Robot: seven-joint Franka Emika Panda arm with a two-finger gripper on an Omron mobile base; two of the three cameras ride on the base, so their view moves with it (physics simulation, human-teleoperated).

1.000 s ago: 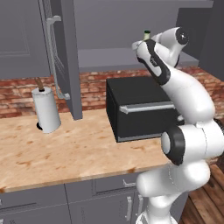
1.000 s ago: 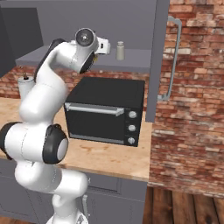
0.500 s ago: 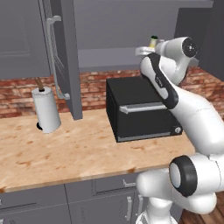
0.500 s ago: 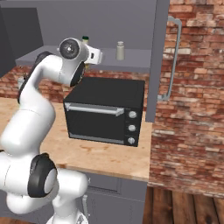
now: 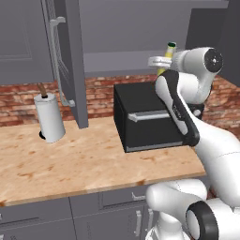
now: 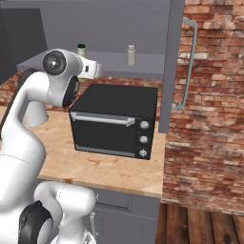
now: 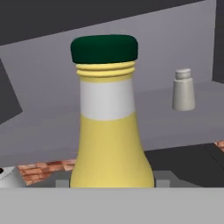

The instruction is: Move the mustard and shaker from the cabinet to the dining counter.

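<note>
The mustard (image 7: 108, 127) is held upright in the gripper in front of the open cabinet (image 6: 143, 63) shelf, with the shaker (image 6: 130, 55) well to its right on that shelf. Below them an oven (image 6: 116, 120) sits on the worktop (image 5: 70, 164), a paper towel roll (image 5: 49, 117) to its left

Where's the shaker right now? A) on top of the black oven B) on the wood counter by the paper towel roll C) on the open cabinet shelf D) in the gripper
C: the shaker stands on the cabinet shelf above the oven, apart from the mustard.
</note>
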